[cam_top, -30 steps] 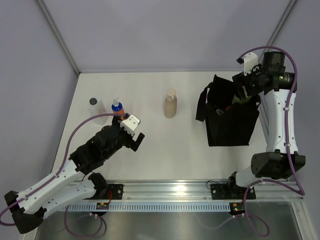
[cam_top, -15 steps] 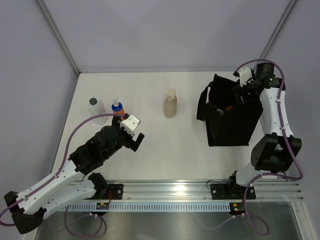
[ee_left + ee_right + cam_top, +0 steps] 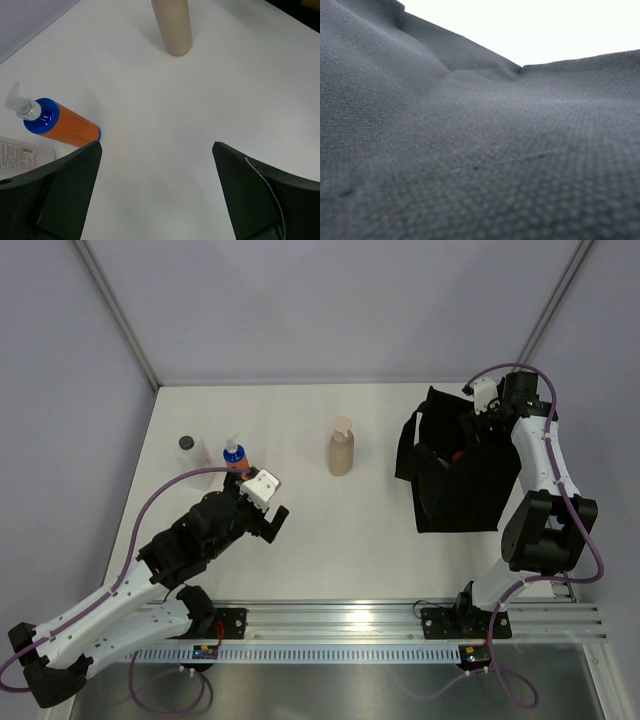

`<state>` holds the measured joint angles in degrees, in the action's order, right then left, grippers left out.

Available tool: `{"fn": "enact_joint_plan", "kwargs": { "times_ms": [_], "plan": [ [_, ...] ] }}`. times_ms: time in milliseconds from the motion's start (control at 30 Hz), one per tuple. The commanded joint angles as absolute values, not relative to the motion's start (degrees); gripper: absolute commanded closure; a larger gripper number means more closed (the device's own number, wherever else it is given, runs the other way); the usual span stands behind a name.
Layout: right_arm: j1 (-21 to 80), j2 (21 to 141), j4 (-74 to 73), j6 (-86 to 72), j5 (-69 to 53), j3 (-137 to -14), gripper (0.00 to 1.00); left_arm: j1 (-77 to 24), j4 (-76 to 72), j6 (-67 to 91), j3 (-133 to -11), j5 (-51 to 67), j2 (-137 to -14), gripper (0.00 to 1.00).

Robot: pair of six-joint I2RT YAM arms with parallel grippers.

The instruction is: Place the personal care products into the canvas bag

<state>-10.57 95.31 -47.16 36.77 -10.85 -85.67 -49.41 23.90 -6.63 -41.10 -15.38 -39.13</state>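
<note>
The black canvas bag (image 3: 462, 485) stands open at the right of the table. My right gripper (image 3: 479, 422) reaches into its mouth from the far side. Its fingers are hidden there, and the right wrist view shows black fabric (image 3: 480, 150) with a bright white area above it. Something orange (image 3: 457, 454) shows inside the bag. On the table stand a tan pump bottle (image 3: 341, 450), an orange bottle with a blue cap (image 3: 235, 456) and a clear bottle with a grey cap (image 3: 189, 453). My left gripper (image 3: 272, 524) hovers open and empty just in front of the orange bottle (image 3: 62, 126). The tan bottle (image 3: 173, 27) is farther ahead.
Grey walls close the table at the back and left, with a metal post (image 3: 115, 312) in the far-left corner. A metal rail (image 3: 330, 618) runs along the near edge. White table surface (image 3: 330, 530) lies between the left gripper and the bag.
The right arm has folded down, and its wrist has come lower and to the left, into the bag's mouth. The left arm and the bottles have stayed still.
</note>
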Motion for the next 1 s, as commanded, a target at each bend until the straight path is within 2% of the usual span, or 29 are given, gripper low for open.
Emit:
{"fn": "enact_joint_plan", "kwargs": {
  "times_ms": [0, 67, 333, 867, 967],
  "plan": [
    [-10.9, 96.24, -45.52, 36.12, -12.47, -83.67, 0.31, -49.39, 21.97, -7.47, -40.96, -14.77, -39.2, 0.01],
    [-10.9, 95.54, -45.88, 35.6, -13.36, -83.85, 0.22, -49.39, 21.97, -7.38, -40.96, -14.85, -39.29, 0.01],
    [-10.9, 90.71, -52.28, 34.37, -19.24, -88.85, 0.08, -49.39, 21.8, -7.21, -41.04, -14.85, -39.37, 0.01],
    [-10.9, 85.25, -65.12, 32.08, -32.43, -103.17, 0.05, -49.39, 21.62, -6.59, -41.22, -14.5, -39.37, 0.01],
    [-10.9, 84.29, -64.95, 30.68, -33.04, -104.68, 0.01, -49.39, 21.45, -6.24, -41.31, -14.41, -39.29, 0.01]
  ]
}}
